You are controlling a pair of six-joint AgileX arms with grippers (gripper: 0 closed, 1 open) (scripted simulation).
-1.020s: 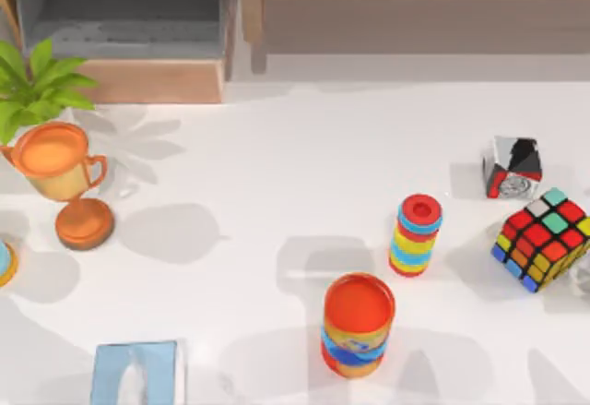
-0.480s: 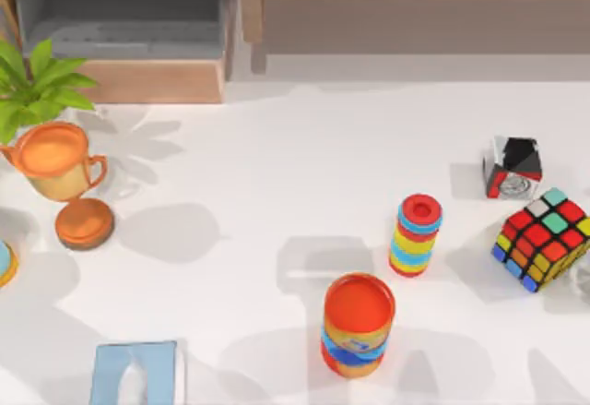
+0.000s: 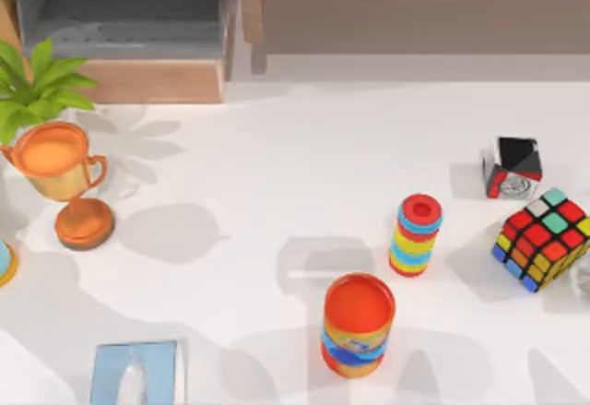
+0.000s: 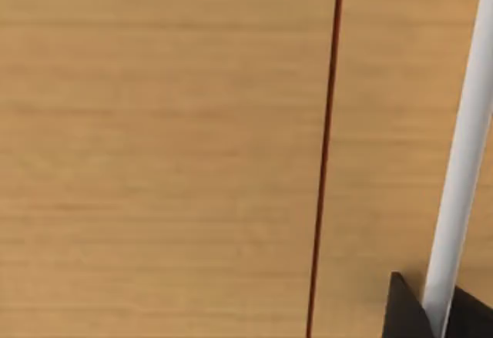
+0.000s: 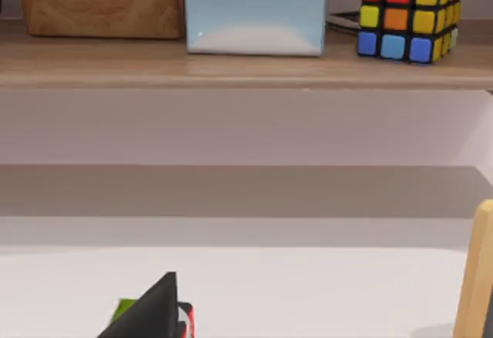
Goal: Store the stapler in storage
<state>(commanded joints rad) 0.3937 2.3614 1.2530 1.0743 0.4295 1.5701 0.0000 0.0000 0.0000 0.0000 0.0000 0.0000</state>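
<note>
**Before the reach: stapler not yet gripped**

At far left, the storage compartment (image 3: 120,27) stands open at the worktop's (image 3: 277,165) back edge. I cannot clearly make out the stapler. The left tool (image 4: 404,311) faces a wooden panel (image 4: 154,161) and the right tool (image 5: 154,311) faces a shelf (image 5: 231,68). I cannot tell either tool's state. Next, one arm must come down over the stapler.

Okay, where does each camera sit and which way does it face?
Top view: overhead, looking down on the white tabletop.
Left wrist view: on the left arm, close against a pale wooden panel; left claw tip shows.
Right wrist view: on the right arm, facing level toward a wooden shelf; right claw tip shows.
Shared: top and right wrist views both show the tabletop.
</note>
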